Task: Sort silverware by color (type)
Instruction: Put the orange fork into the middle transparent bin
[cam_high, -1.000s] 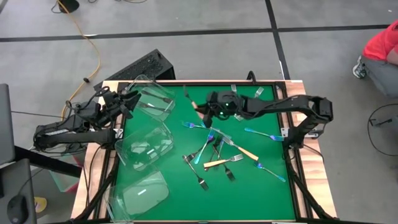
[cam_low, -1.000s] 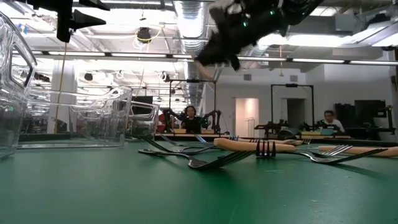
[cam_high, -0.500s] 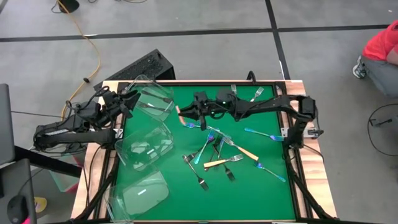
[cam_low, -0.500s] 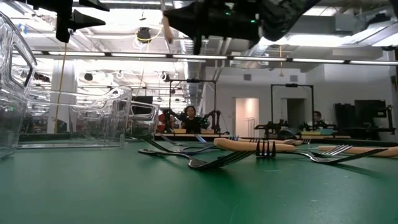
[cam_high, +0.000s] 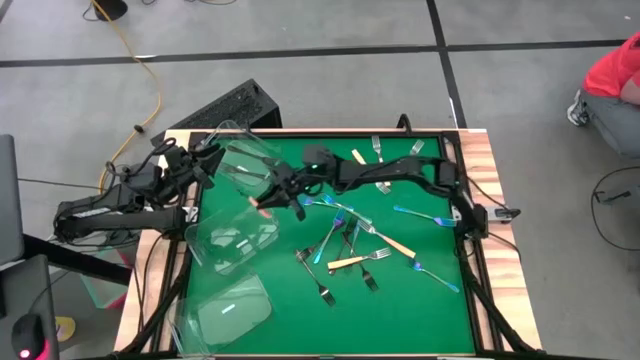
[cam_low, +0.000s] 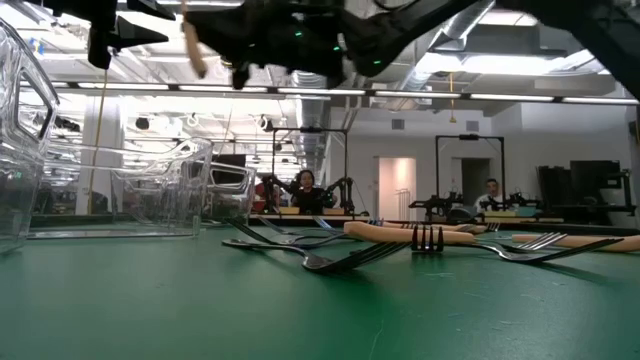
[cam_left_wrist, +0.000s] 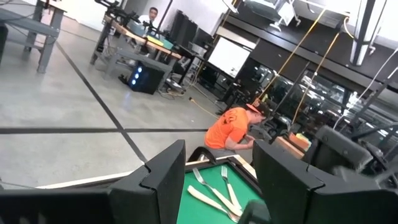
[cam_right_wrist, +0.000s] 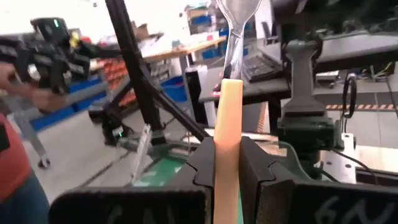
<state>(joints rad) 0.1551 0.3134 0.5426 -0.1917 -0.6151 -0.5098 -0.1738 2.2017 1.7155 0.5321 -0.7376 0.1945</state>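
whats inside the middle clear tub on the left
The middle tub shows no forks at its bottom, only glare. The right gripper holds a cream-handled fork over its far rim, not yet inside.

Two dark jointed arms (cam_high: 400, 172), black cabling along links, small green light near right wrist.

Right gripper (cam_right_wrist: 227, 163): two dark fingers (cam_right_wrist: 261, 171) are clamping a cream-handled fork (cam_right_wrist: 228, 124) between them. The handle is standing upright, metal head pointing away from the camera. A green mat (cam_right_wrist: 152, 174) is showing beyond, and a dark tripod-like stand (cam_right_wrist: 134, 81).
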